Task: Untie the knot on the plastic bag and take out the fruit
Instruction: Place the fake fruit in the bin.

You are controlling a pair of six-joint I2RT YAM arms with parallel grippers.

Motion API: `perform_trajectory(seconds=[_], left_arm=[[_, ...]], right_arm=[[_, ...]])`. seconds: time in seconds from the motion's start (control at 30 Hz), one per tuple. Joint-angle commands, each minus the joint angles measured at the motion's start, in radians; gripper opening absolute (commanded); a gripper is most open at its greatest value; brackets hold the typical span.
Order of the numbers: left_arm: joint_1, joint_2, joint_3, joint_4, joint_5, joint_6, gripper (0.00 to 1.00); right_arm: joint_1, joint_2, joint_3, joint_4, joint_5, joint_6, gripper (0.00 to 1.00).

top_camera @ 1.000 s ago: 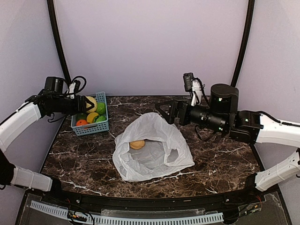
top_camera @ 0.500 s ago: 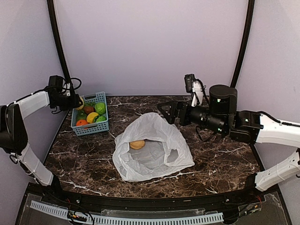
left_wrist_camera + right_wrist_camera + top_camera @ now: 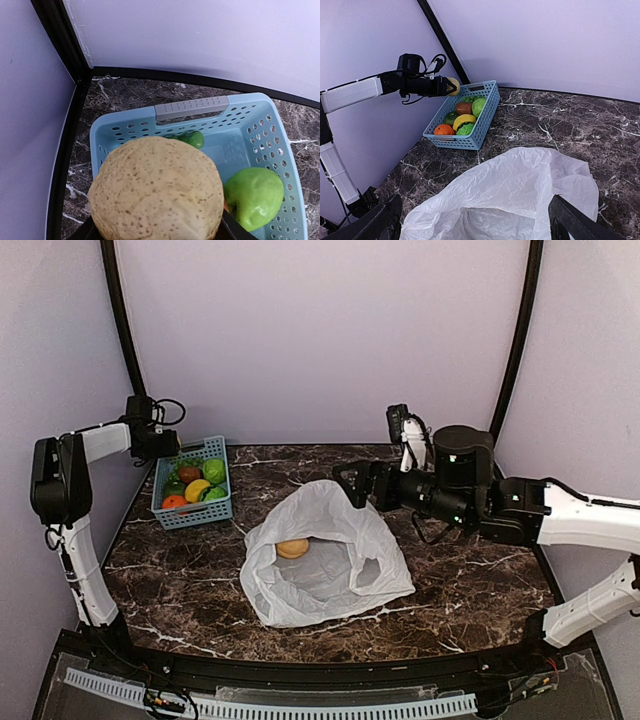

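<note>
Dark marbled bench (image 3: 480, 590) fills the lower frame of the top view, with pale lilac walls (image 3: 320, 340) behind it. Nearest, at centre, lies the one plastic bag (image 3: 330, 530), its mouth slack and open toward the bottom of the frame. No knot can be made out. One tan-orange fruit (image 3: 293, 548) rests inside, left of the bag's middle.

Above the bag's far edge hangs the right gripper (image 3: 350, 483), jaws spread as wide as they go and holding nothing. That last fruit lies down and to the left of it, so this arm is by far the nearer for fetching it.

Further back, at upper left, stands the one blue basket (image 3: 190, 518), its long axis running up the frame. I count seven fruits (image 3: 464, 120) in it, though they overlap.

Farthest of all, the left gripper (image 3: 172, 447) is clamped on one tan-yellow fruit (image 3: 157, 192) above the basket's far left corner. A release looks to need a small shift right and toward the lower frame.
</note>
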Motion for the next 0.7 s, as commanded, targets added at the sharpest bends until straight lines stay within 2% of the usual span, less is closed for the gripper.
perform_trajectory(seconds=[0.0, 0.2, 0.47, 0.67], left_arm=[[0.01, 0.044, 0.063, -0.02, -0.082, 0.058, 0.36], [0.013, 0.102, 0.096, -0.034, -0.116, 0.114, 0.39], [0.013, 0.155, 0.136, -0.057, -0.126, 0.141, 0.48], [0.014, 0.175, 0.163, -0.081, -0.127, 0.142, 0.72]], right_arm=[[-0.011, 0.015, 0.025, -0.018, -0.002, 0.015, 0.99], [-0.031, 0.031, 0.029, -0.022, -0.034, 0.023, 0.99], [-0.051, 0.066, 0.045, -0.022, -0.08, 0.034, 0.99], [-0.058, 0.084, 0.057, -0.022, -0.101, 0.035, 0.99]])
